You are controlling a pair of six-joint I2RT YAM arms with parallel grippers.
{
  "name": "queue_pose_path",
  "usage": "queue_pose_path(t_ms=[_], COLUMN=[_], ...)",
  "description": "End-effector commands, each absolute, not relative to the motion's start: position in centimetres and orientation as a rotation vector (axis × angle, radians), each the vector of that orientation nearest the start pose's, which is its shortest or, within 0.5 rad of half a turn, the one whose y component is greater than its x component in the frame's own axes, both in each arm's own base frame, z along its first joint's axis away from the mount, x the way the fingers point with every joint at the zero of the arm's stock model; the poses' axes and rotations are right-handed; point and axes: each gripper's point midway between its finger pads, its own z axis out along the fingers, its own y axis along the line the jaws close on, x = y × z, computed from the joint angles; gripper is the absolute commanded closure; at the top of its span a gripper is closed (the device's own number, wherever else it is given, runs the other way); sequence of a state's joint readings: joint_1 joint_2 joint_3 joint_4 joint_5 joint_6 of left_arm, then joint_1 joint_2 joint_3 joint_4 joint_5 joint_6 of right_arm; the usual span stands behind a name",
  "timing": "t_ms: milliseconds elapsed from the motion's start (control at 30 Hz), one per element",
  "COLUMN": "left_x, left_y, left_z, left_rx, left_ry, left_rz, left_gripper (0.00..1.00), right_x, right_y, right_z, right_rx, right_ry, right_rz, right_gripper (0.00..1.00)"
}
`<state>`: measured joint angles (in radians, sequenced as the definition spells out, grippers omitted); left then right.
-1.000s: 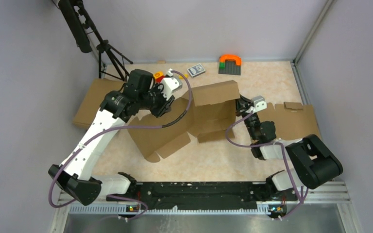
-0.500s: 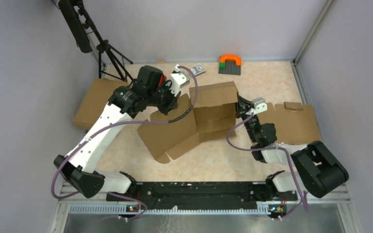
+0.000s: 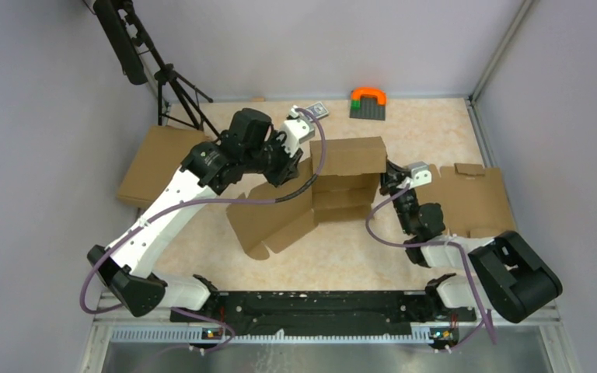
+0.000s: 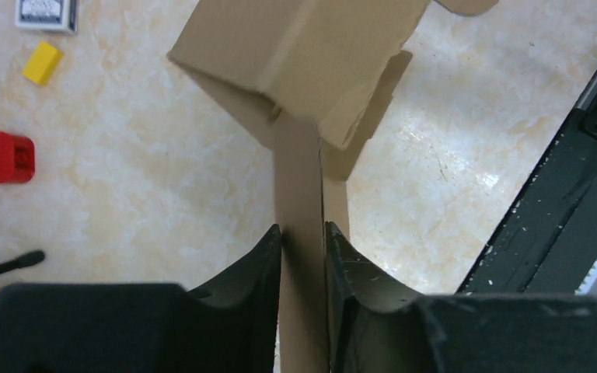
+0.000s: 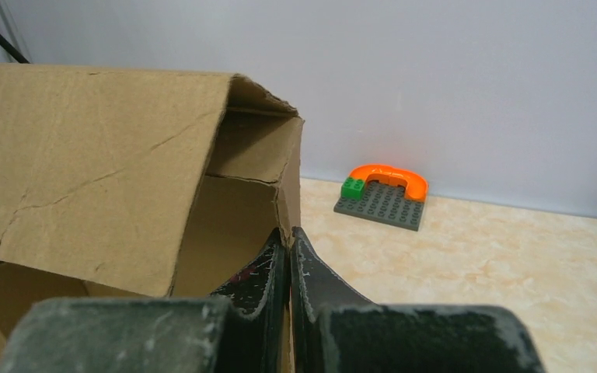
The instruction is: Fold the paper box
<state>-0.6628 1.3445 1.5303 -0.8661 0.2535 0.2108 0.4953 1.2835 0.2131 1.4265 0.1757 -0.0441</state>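
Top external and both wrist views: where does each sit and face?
Top external: above, behind the bases, looking down; left arm, right arm, paper box show.
Left wrist: looks down at the tabletop past the left gripper, slightly open around a box flap.
Right wrist: looks level at the back wall; right gripper pinches the box.
Top and right wrist both show the orange-arched plate.

One paper box [image 3: 346,155], two other cardboards [image 3: 151,159] [image 3: 474,194], two arms [image 3: 163,210] [image 3: 513,268].
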Motion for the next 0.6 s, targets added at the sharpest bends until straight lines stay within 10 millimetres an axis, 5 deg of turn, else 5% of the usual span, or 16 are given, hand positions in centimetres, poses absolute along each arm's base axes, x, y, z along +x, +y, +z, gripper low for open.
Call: queue_pose_path(t_ms=[0, 133, 367, 567], left_x=[26.9, 27.0, 27.2, 27.6], left_y=[-26.3, -26.3, -26.1, -26.0], left_z=[30.7, 30.3, 31.5, 33.6], left_rx=[1.077, 1.111, 1.124, 1.130], left_ry=[1.895, 1.908, 1.854, 1.801], left_rz=[-0.550, -0.536, -0.510, -0.480], left_gripper=[0.68, 0.64, 0.33, 0.19], right_x=[32.3, 32.2, 32.0, 31.9], right_y=[15.8, 15.7, 15.7, 15.8], right_z=[21.7, 21.6, 21.5, 21.6], right_rx=[-0.223, -0.234, -0.243, -0.251], right_ry=[1.243, 1.241, 1.236, 1.232], right_rz=[0.352, 0.343, 0.338, 0.341], right_gripper=[1.00, 1.00, 1.00, 1.00])
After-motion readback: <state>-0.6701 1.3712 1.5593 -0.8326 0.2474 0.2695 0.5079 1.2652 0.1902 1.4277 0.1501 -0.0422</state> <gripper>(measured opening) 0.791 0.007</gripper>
